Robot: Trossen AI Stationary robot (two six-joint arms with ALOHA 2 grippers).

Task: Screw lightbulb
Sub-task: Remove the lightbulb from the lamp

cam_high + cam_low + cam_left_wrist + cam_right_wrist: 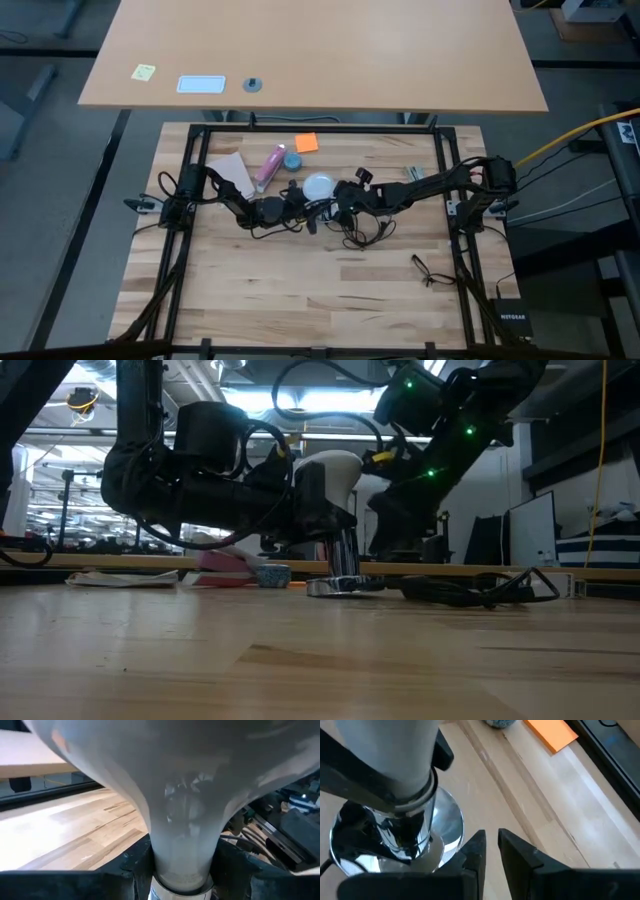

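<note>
Lightbulb [330,472] stands upright in the shiny lamp base [340,585] mid-counter [320,290], its narrow neck clamped by the left hand [182,870]. Right hand [490,851], fingers narrow and holding nothing, sits just beside the base's disc. Good practice, I judge: keep the bulb vertical, steady the base, and turn gently.

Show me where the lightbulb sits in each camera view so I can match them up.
High view: lightbulb, white round, table centre, between both arms.
Low view: white globe above the chrome lamp base.
Left wrist view: fills the frame, neck between the left gripper's fingers.
Right wrist view: neck at upper left.
Shared landmark: the chrome lamp base.
</note>
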